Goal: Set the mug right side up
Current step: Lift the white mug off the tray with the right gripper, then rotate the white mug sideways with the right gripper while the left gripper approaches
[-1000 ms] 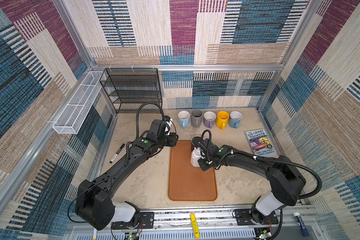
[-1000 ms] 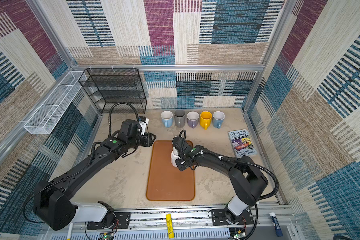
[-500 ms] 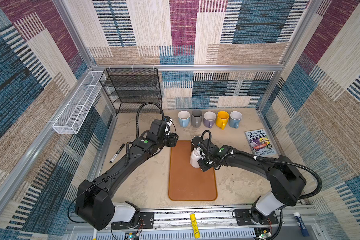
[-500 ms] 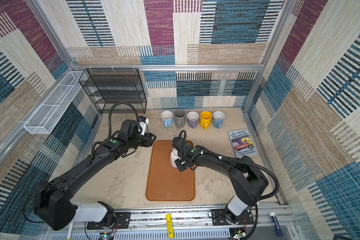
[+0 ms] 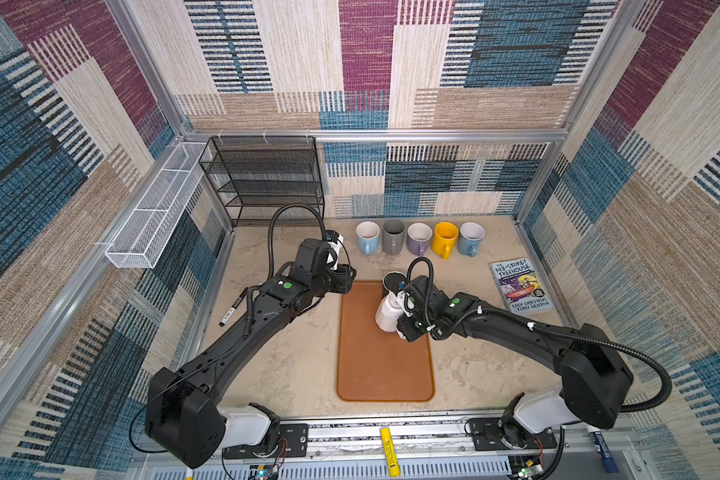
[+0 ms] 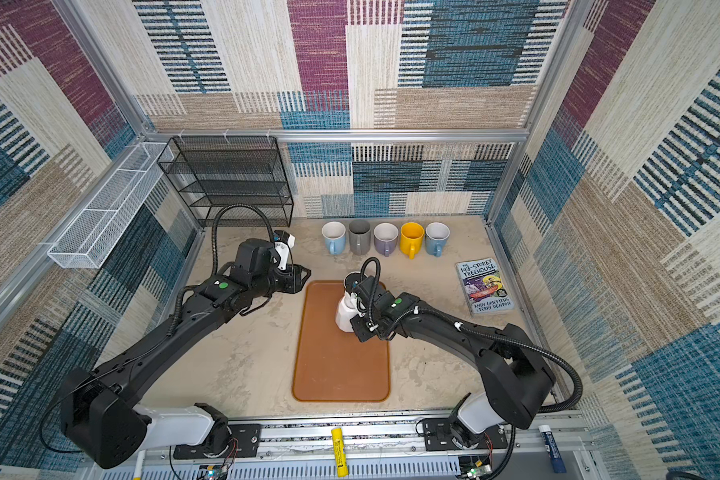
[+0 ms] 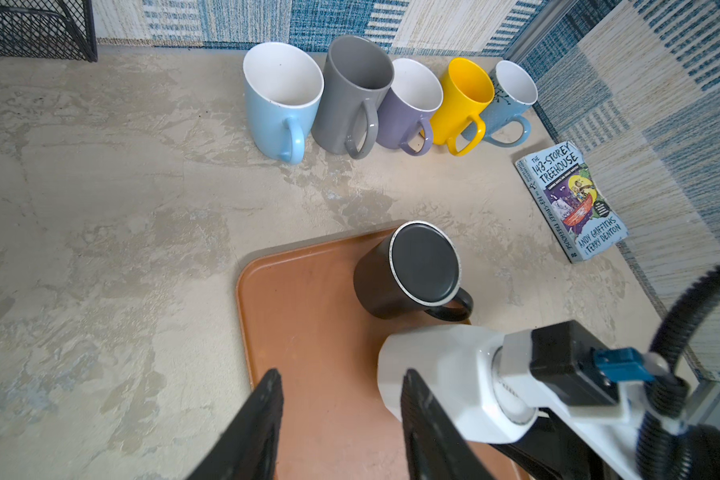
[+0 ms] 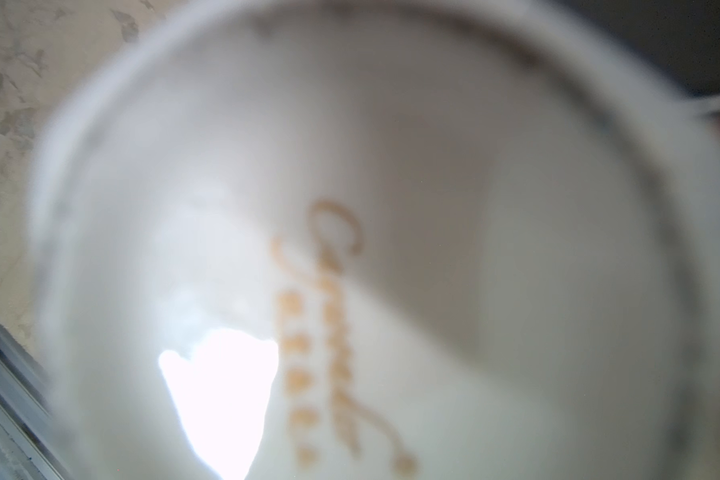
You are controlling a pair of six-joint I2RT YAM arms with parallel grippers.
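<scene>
The right claw is shut narrow on the white mug. Its fingers are hidden behind the mug, so I cannot tell which part they pinch. The arm has shifted over the last second: the claw has risen a little and turned, tilting the mug, over the far half of the tray. The mug looks tipped, neither mouth-up nor mouth-down, and I cannot tell whether it touches the tray. In the right wrist view it fills the picture as a blur with gold lettering. This movement suggests the turn is under way; the mug has yet to be brought upright and set down. Just beyond it, on the tray's far right corner, a black mug stands upside down, likely next in line. The left claw hangs half open and empty by the tray's far left corner, almost unmoved. Past the tray's far edge five mugs stand upright in a row on the table.
</scene>
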